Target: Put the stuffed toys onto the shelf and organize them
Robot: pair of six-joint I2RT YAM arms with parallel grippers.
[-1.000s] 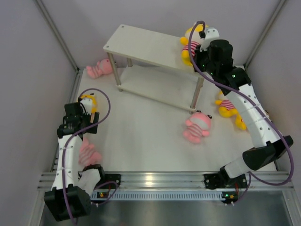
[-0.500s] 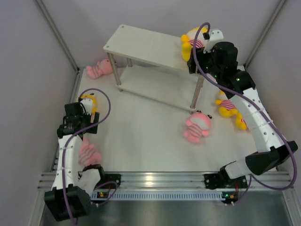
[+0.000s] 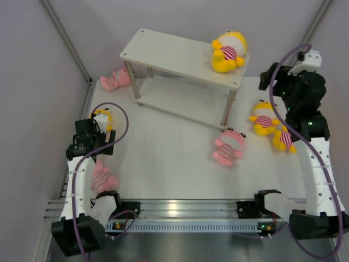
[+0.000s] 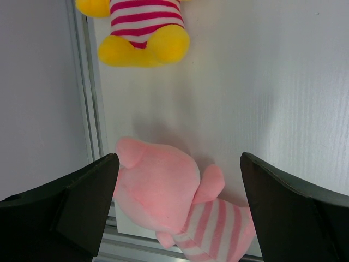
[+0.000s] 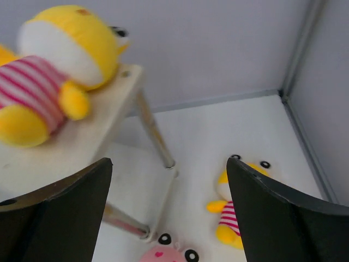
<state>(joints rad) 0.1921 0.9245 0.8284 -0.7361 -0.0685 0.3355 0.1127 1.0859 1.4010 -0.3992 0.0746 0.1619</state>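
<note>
A yellow stuffed toy [image 3: 229, 52] [image 5: 60, 54] lies on the right end of the shelf's top board [image 3: 169, 52] [image 5: 71, 144]. My right gripper [image 3: 269, 76] [image 5: 169, 162] hangs open and empty to the right of the shelf, apart from that toy. Two yellow toys [image 3: 263, 123] [image 5: 240, 202] lie on the table below it, and a pink toy [image 3: 230, 146] [image 5: 174, 254] lies near the shelf's front leg. My left gripper [image 3: 91, 146] [image 4: 177, 161] is open above another pink toy [image 4: 163, 191] [image 3: 102, 177], with a yellow toy [image 4: 142, 33] [image 3: 102, 117] just beyond.
One more pink toy [image 3: 114, 80] lies by the shelf's left legs, close to the side wall. The enclosure walls stand near both arms. An aluminium rail [image 3: 180, 207] runs along the table's near edge.
My right gripper opened, let go of the yellow toy on the top board, and drew back to the right and away from the shelf. The left arm stayed put.
</note>
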